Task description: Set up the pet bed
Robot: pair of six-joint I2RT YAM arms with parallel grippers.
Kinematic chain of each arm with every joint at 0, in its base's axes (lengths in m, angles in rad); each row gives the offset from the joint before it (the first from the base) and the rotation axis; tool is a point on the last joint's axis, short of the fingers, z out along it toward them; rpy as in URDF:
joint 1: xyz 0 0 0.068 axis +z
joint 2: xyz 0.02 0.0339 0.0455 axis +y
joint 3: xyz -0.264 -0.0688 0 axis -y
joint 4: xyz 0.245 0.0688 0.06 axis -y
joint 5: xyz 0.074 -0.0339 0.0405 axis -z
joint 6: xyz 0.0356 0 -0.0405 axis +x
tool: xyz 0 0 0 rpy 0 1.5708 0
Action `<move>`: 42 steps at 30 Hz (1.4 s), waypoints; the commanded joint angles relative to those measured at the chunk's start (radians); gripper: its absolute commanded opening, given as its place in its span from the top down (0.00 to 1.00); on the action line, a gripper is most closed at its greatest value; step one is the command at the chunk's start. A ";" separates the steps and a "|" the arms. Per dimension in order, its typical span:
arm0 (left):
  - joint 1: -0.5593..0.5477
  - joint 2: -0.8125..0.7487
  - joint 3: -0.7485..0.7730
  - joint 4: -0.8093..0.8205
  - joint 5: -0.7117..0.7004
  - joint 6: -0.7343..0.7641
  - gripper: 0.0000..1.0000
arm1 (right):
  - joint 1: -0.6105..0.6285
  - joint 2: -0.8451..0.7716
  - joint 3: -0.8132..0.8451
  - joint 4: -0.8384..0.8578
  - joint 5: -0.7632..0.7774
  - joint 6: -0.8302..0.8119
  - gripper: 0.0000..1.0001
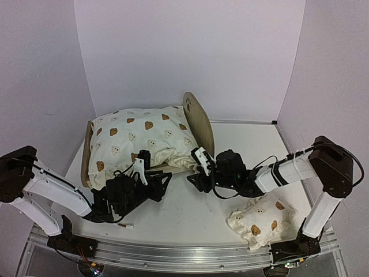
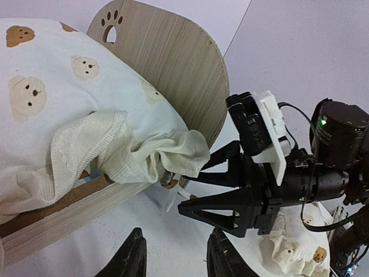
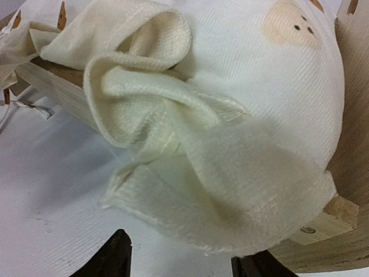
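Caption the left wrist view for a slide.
Open right claw beside the cushion ruffle hanging over the pet bed rail.

White worktop (image 1: 185, 214), top view. The wooden bed (image 1: 199, 119) stands on it at centre-left of the frame. A small bear-print pillow (image 1: 262, 222) lies on it at lower right, well apart from the bed.

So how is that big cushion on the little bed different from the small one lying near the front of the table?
Size: the big cushion is much larger than the small pillow. Place: the big cushion lies on the wooden pet bed, filling it, while the small pillow sits on the bare table near the front right corner. Shape: the big cushion is plump and spread out; the small pillow looks crumpled. Both are cream fabric printed with bear faces.
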 commanded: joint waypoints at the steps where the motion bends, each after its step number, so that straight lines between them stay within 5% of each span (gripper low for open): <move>1: 0.000 -0.050 -0.009 0.025 0.042 0.020 0.63 | 0.001 0.006 0.009 0.141 0.087 0.040 0.43; 21: 0.000 -0.109 -0.054 0.025 0.059 0.021 0.64 | 0.001 0.081 0.001 0.246 0.128 -0.017 0.53; 29: 0.001 -0.095 -0.052 0.027 0.090 0.059 0.58 | -0.004 0.087 0.017 0.280 0.038 -0.160 0.91; 32: 0.001 -0.049 -0.020 0.027 0.141 0.166 0.52 | -0.030 0.062 -0.013 0.277 -0.077 -0.240 1.00; 36: 0.010 0.035 0.037 0.030 0.224 0.353 0.51 | -0.149 0.032 -0.014 0.216 -0.472 -0.287 1.00; 42: 0.114 0.177 0.111 0.076 0.480 0.720 0.73 | -0.227 0.085 0.141 -0.109 -0.799 -0.442 1.00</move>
